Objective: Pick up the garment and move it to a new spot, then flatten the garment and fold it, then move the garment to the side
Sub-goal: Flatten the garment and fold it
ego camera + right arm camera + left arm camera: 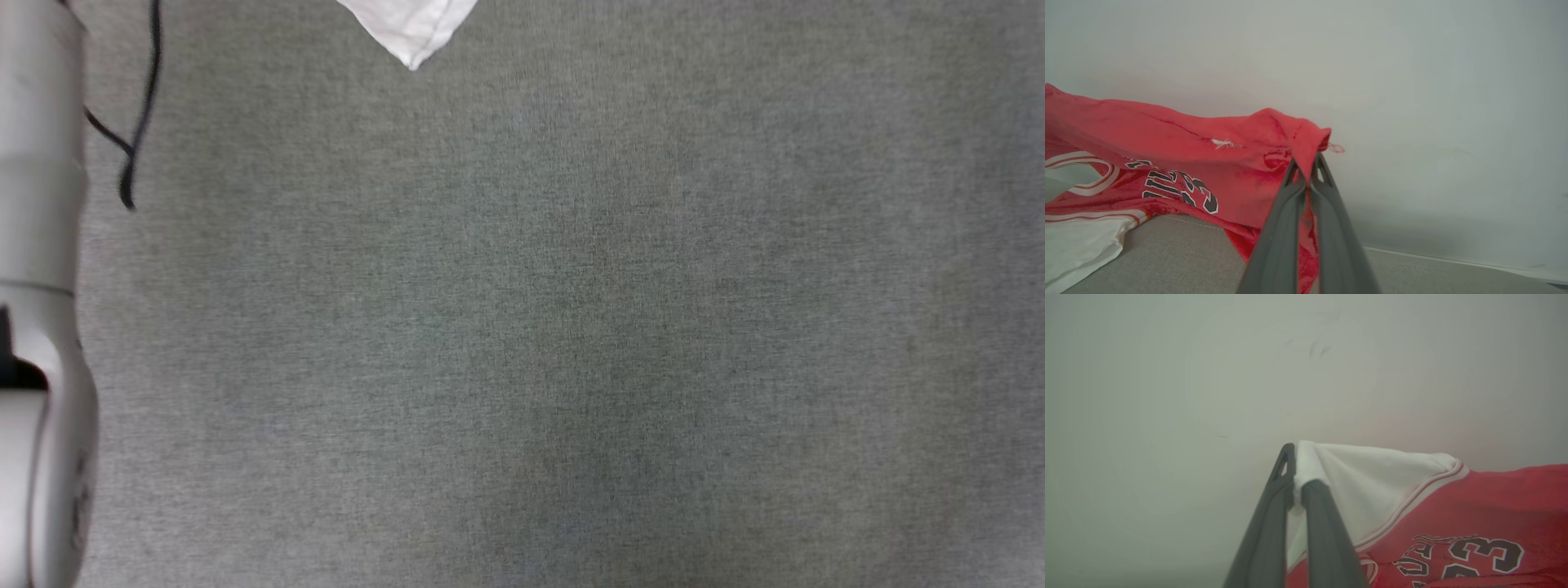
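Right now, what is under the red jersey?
Below the garment shows the grey cloth surface; its white panel seems to rest there. What lies beneath that resting part is covered.

Number 23 on the garment point(1453, 506)

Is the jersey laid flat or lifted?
Lifted, not flat: the left gripper pinches a white corner of the jersey, the right gripper a red edge; fabric drapes down, creased.

Head camera: faces steeply down onto the grey fabric surface point(571, 327) at close range. Left and right wrist cameras: each sits low and near, facing a pale wall point(1208, 375). Shared field: the garment point(1494, 498), lettering in both wrist views, white corner point(412, 28) in the head view.
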You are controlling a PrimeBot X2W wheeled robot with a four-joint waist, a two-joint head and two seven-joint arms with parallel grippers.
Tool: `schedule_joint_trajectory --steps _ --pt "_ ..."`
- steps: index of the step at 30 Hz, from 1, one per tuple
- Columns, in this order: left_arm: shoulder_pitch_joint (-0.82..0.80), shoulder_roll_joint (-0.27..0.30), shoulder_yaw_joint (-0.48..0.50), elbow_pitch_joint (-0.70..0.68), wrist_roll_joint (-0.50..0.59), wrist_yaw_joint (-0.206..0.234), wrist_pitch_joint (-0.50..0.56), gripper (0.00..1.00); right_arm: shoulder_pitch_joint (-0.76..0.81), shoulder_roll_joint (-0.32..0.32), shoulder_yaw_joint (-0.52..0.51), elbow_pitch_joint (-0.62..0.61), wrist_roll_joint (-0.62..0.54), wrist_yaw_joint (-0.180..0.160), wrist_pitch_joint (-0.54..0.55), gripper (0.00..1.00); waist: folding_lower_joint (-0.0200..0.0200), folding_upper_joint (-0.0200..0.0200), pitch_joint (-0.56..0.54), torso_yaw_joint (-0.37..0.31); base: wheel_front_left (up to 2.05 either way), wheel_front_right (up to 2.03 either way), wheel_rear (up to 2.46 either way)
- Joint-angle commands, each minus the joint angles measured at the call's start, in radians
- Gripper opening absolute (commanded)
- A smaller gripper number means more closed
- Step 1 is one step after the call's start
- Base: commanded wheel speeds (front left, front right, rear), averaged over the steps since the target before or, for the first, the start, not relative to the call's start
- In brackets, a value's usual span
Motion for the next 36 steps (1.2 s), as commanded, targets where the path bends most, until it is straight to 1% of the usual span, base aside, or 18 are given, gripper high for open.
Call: schedule_joint_trajectory --steps 1,5,8,14,17,21,24,27,32,36 --pt "0.056 -0.006 0.006 0.014 -0.011 -0.007 -0.009 0.00 0.046 -0.002 0.021 0.021 0.014 -0.001 -0.006 0.00 -0.0001 0.0000 -0.046 0.007 0.00 0.00 0.00" --pt "0.181 -0.017 0.019 0.026 -0.036 -0.026 -0.014 0.00 0.148 -0.012 0.088 0.038 0.054 -0.001 -0.010 0.00 -0.0001 0.0000 -0.128 0.020 0.00 0.00 0.00" --pt "0.314 -0.022 0.031 0.006 -0.047 -0.036 -0.015 0.00 0.257 -0.024 0.134 0.034 0.095 -0.001 -0.013 0.00 -0.0001 0.0000 -0.207 0.029 0.00 0.00 0.00" --pt "0.592 -0.021 0.078 -0.061 -0.077 -0.049 -0.015 0.00 0.475 -0.066 0.205 -0.018 0.168 -0.001 -0.029 0.00 -0.0001 0.0000 -0.344 0.037 0.00 0.00 0.00" --pt "0.727 -0.014 0.102 -0.105 -0.092 -0.048 -0.015 0.00 0.575 -0.091 0.234 -0.064 0.192 -0.001 -0.036 0.00 -0.0001 0.0000 -0.401 0.038 0.00 0.00 0.00" --pt "0.901 -0.007 0.120 -0.184 -0.103 -0.021 -0.013 0.00 0.706 -0.131 0.252 -0.132 0.222 -0.001 -0.027 0.00 -0.0001 0.0000 -0.469 0.040 0.00 0.00 0.00" --pt "1.022 -0.005 0.127 -0.255 -0.115 0.010 0.005 0.00 0.801 -0.158 0.247 -0.186 0.231 -0.001 -0.011 0.00 -0.0001 0.0000 -0.511 0.046 0.00 0.00 0.00" --pt "1.151 0.002 0.142 -0.353 -0.126 0.052 0.037 0.00 0.898 -0.182 0.225 -0.248 0.231 -0.001 0.009 0.00 -0.0001 0.0000 -0.549 0.047 0.00 0.00 0.00" --pt "1.377 0.018 0.173 -0.576 -0.144 0.138 0.109 0.00 1.079 -0.201 0.156 -0.371 0.207 -0.001 0.056 0.00 -0.0001 0.0000 -0.616 0.047 0.00 0.00 0.00" --pt "1.532 0.029 0.184 -0.783 -0.148 0.209 0.191 0.00 1.229 -0.201 0.050 -0.488 0.169 -0.001 0.111 0.00 -0.0001 0.0000 -0.643 0.056 0.00 0.00 0.00"
